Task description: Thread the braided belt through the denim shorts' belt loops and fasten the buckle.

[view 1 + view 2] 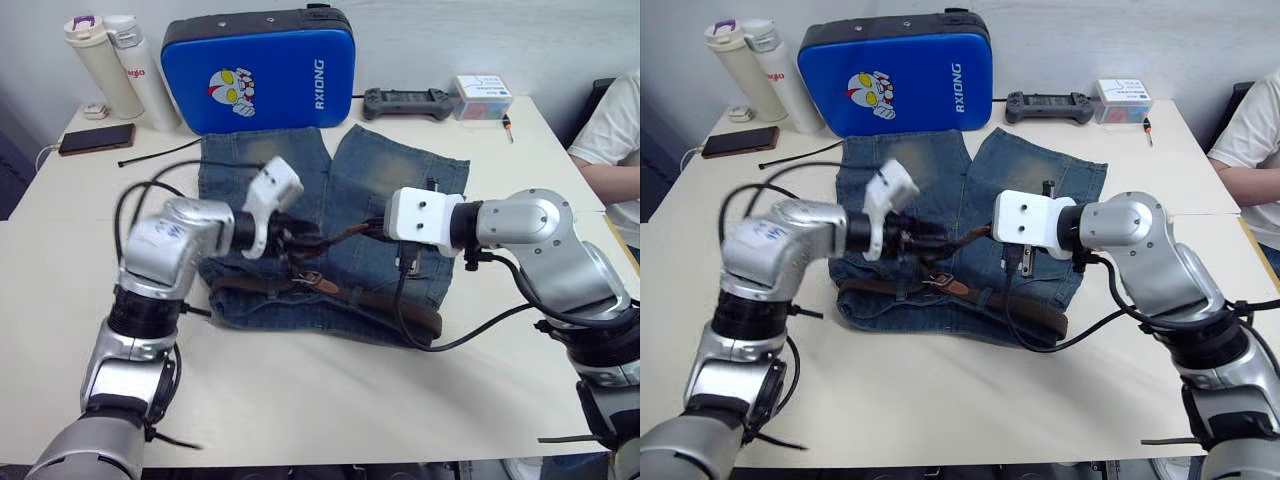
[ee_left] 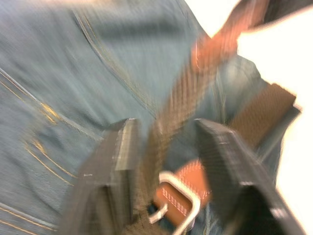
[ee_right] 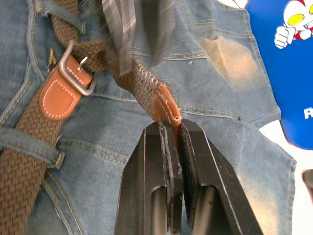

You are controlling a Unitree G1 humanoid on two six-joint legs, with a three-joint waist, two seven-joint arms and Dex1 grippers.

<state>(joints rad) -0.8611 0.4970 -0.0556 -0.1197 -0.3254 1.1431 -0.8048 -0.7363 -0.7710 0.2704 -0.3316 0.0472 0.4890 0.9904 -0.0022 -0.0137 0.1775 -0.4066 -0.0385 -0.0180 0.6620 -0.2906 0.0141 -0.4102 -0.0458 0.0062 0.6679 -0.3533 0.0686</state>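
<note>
belt tip (image 3: 166,105) (tan) points into right end effector (image 3: 173,132), pinched.

A pale cream bench (image 1: 300,410) carries everything. The denim shorts (image 1: 385,190) lie flat at its middle, waistband toward the near edge, legs pointing to the far side. Behind them a blue padded case (image 1: 258,70) stands against the wall. At the far left corner stand two bottles (image 1: 120,70), with a dark phone (image 1: 97,139) beside them and a thin black cable tie (image 1: 158,154) nearby. At the far right lie a black game controller (image 1: 407,102) and a small box (image 1: 483,97).
</note>
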